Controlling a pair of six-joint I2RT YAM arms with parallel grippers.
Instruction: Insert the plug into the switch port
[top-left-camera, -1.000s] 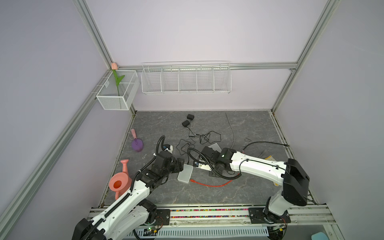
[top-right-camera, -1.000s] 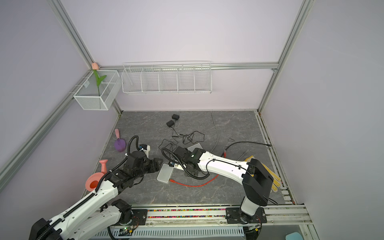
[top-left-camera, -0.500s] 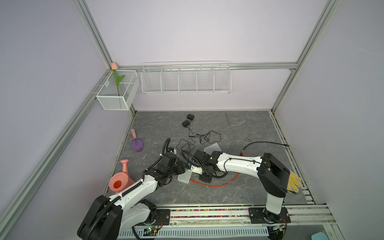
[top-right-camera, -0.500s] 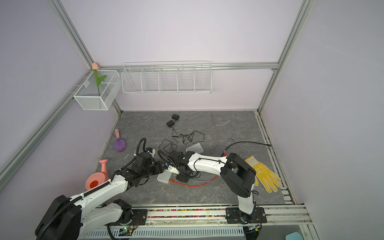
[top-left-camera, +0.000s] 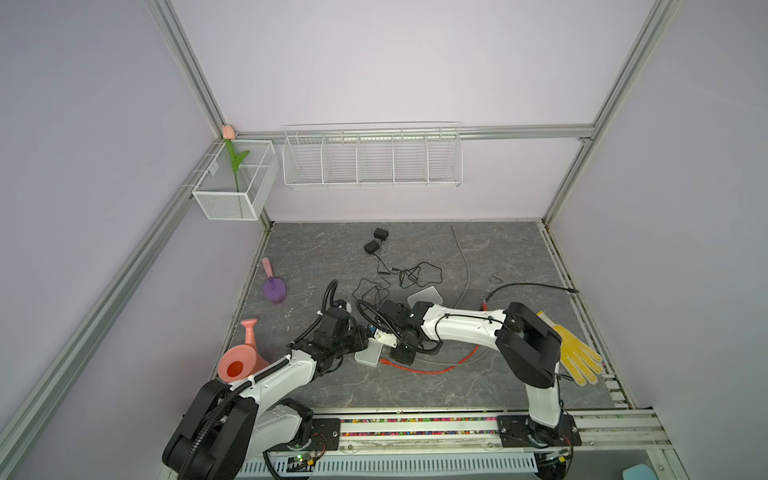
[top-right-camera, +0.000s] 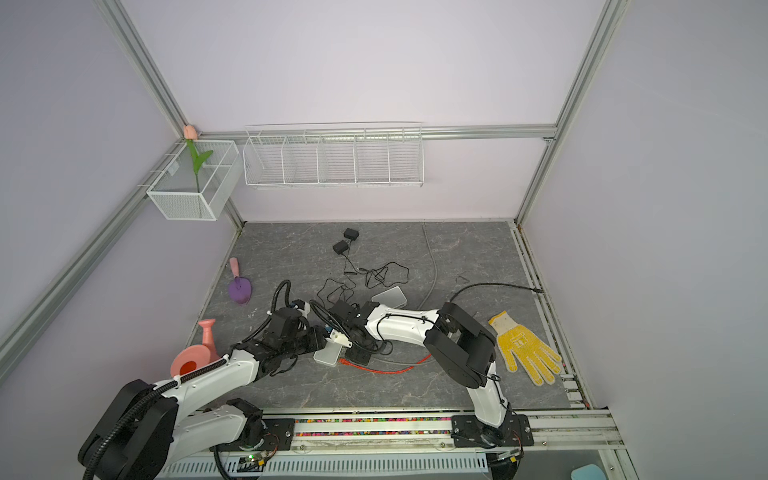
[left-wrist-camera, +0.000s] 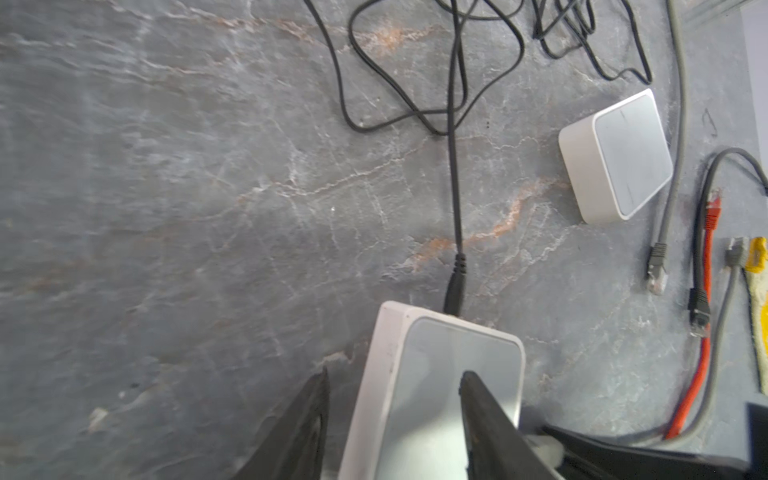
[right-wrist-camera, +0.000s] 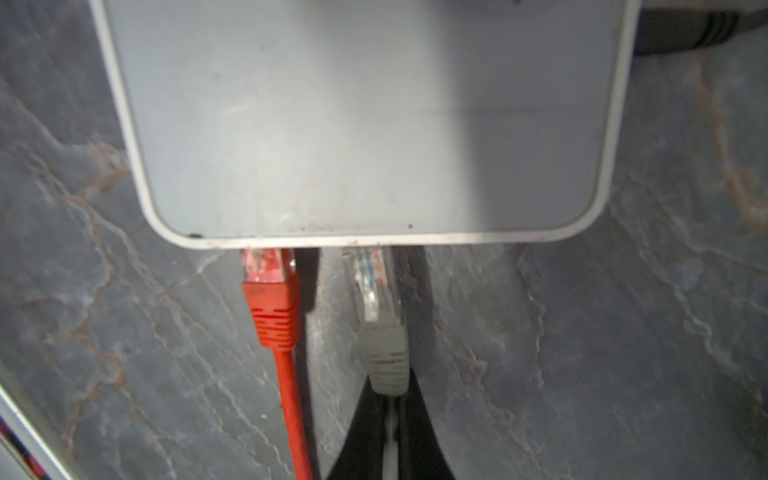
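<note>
The white switch lies flat on the grey floor, seen in both top views. My right gripper is shut on the grey cable just behind its grey plug. The plug's clear tip meets the switch's right edge; how deep it sits is hidden. A red plug sits beside it, further in. My left gripper is open and straddles the switch's side edge. One finger is beside the wall, with a gap. The other is over the top face.
A black power lead enters the switch's far side. A second white box lies beyond, among loose black, grey and red cables. A yellow glove is at the right. A pink watering can and purple scoop are at the left.
My left gripper has moved down to the switch and its jaws have narrowed. My right arm's elbow has swung inward; its gripper has come down to the switch's right edge.
</note>
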